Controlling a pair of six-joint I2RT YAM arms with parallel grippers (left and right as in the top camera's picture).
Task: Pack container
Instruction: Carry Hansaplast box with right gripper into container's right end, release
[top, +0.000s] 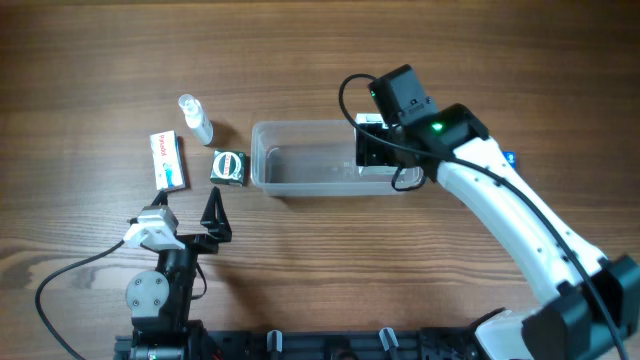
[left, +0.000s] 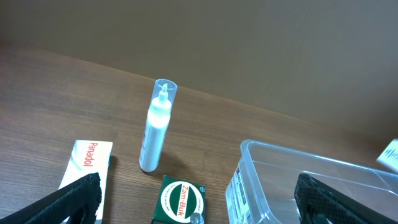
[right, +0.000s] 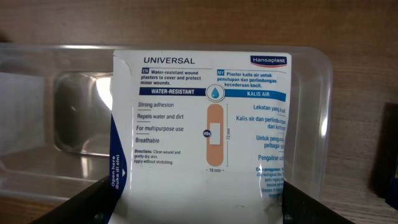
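Observation:
The clear plastic container (top: 300, 160) sits at mid-table, open side up; it also shows in the left wrist view (left: 292, 180) and the right wrist view (right: 56, 106). My right gripper (top: 378, 150) hangs over the container's right end, opening around a white and blue Hansaplast plaster box (right: 202, 130). My left gripper (top: 214, 212) is open and empty near the table's front, left of the container. Ahead of its fingers lies a green Zam-Buk box (left: 181, 200).
A white and red Panadol box (top: 167, 160) lies at the left, also in the left wrist view (left: 86, 163). A small white spray bottle with a clear cap (top: 195, 120) lies beside it, also in the left wrist view (left: 155, 134). The green box (top: 229, 166) lies just left of the container.

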